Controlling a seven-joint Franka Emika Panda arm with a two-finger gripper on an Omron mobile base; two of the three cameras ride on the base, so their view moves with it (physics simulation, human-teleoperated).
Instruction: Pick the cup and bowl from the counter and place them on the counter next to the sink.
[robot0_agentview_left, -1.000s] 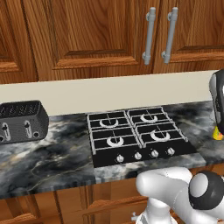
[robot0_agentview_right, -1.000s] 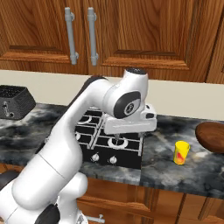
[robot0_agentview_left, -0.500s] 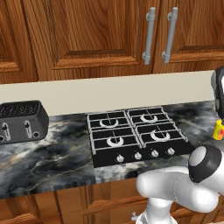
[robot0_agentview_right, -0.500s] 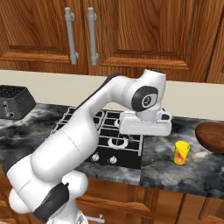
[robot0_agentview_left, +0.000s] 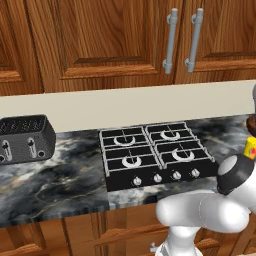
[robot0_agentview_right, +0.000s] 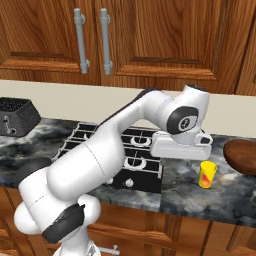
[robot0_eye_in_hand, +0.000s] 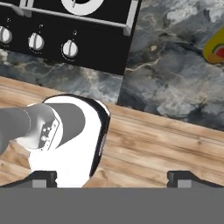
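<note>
Change: the arm is swinging further to the right across the stove, carrying the hand (robot0_agentview_right: 181, 161) from over the burners toward the cup; the cup and bowl are sitting where they were.
Hand: it is hovering above the desk's front edge, just left of the cup in the right base view; in the hand view the finger tips (robot0_eye_in_hand: 188, 177) are standing wide apart, released and gripping nothing.
Cup: the yellow cup (robot0_agentview_right: 207, 174) is standing upright on the desk (robot0_agentview_right: 210, 192) just right of the stove; it is peeking in at the right edge of the left base view (robot0_agentview_left: 250, 148) and at the upper right of the hand view (robot0_eye_in_hand: 216, 47).
Bowl: the bowl (robot0_agentview_right: 242, 156) is resting on the desk to the right of the cup, apart from it, partly cut off by the picture's edge.
Stove: the black stove (robot0_agentview_left: 152, 154) is lying set into the desk, its knobs (robot0_eye_in_hand: 70, 49) facing the front.
Toaster: a dark toaster (robot0_agentview_left: 24, 138) is sitting far left against the wall.
</note>
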